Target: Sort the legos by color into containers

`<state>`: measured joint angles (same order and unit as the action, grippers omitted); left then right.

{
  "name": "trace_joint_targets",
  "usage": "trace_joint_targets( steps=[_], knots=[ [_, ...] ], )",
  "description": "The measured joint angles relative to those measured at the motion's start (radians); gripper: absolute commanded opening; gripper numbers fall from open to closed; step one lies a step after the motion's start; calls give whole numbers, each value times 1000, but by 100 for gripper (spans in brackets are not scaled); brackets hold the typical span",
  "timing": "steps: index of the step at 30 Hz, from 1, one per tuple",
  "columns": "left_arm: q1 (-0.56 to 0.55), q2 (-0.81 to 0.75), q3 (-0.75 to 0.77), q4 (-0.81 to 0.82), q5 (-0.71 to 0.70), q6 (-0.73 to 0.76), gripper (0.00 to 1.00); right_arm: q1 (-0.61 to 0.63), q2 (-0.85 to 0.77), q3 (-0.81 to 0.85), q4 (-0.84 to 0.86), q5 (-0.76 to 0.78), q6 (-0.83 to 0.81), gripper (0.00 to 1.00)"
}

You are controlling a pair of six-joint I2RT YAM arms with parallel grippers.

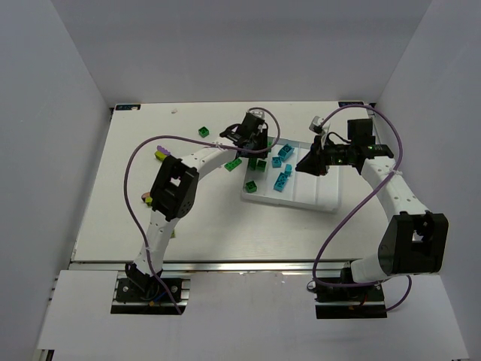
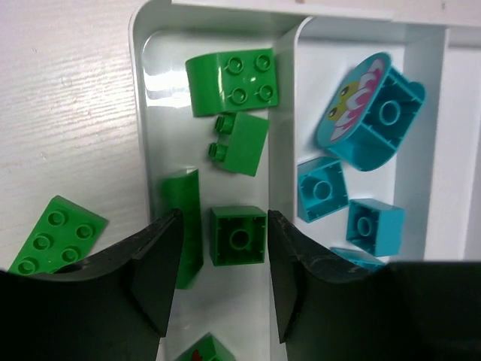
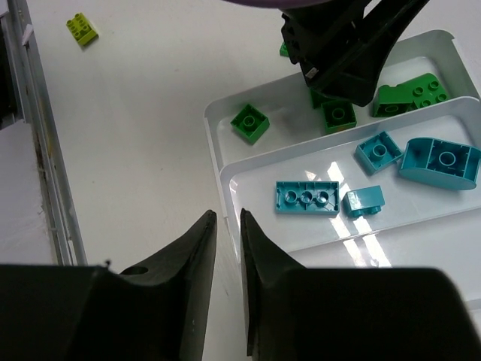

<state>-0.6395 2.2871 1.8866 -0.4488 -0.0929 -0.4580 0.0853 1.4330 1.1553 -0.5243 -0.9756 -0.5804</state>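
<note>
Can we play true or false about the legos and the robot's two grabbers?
1. The green legos and the teal legos lie in separate compartments of the tray. True.
2. The right gripper holds a teal lego. False: it is shut, with nothing between its jaws.
3. A lime lego lies on the table, outside the tray. True.
4. Every green lego is inside the tray. False: a six-stud green lego lies on the table beside it.
5. The left gripper is open over the green compartment. True.
</note>
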Motion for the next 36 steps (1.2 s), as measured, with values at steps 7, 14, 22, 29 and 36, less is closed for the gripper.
trace_joint_targets(
  steps=[7,14,22,29,36],
  knots=[
    [-4,-42,-1,-2,-29,9,43,0,0,-8,-1,0,-6,42],
    [68,-266,-277,45,-19,42,50,0,0,-11,-23,0,-52,56],
    [159,-331,-427,90,39,153,74,0,0,-33,-50,-6,-92,89],
    [151,-270,-428,112,122,264,73,0,0,-34,-54,-6,-109,89],
    [150,-172,-371,124,130,355,71,0,0,-34,-57,-6,-112,89]
  ],
)
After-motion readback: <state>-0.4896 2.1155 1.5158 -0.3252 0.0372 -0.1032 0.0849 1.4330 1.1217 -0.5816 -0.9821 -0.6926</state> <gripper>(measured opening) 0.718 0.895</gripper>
